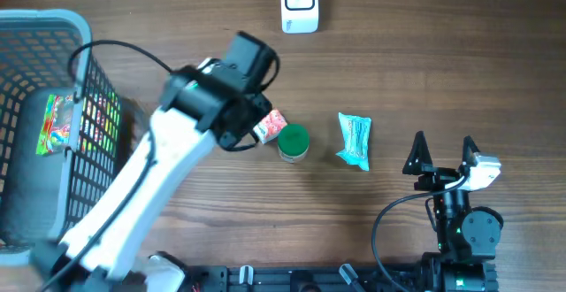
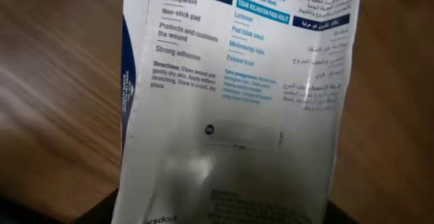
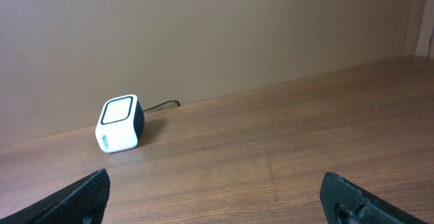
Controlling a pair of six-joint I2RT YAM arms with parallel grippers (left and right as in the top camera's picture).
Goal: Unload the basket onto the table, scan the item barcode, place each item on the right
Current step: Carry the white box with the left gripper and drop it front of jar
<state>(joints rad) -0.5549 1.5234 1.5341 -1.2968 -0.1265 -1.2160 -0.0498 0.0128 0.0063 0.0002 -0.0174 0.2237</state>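
The plaster packet (image 2: 230, 102) lies between the left gripper (image 1: 258, 129) fingers at mid-table, pinched or not I cannot tell, well apart from the far barcode scanner (image 1: 299, 3), so the scan looks still undone; the right gripper (image 1: 442, 152) waits near right, jaws spread and empty.

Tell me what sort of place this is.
Probably a mock shop checkout on a lab bench: a scanner stands on the wooden table, a basket of packaged goods sits at one side, and a jar and packet lie loose.
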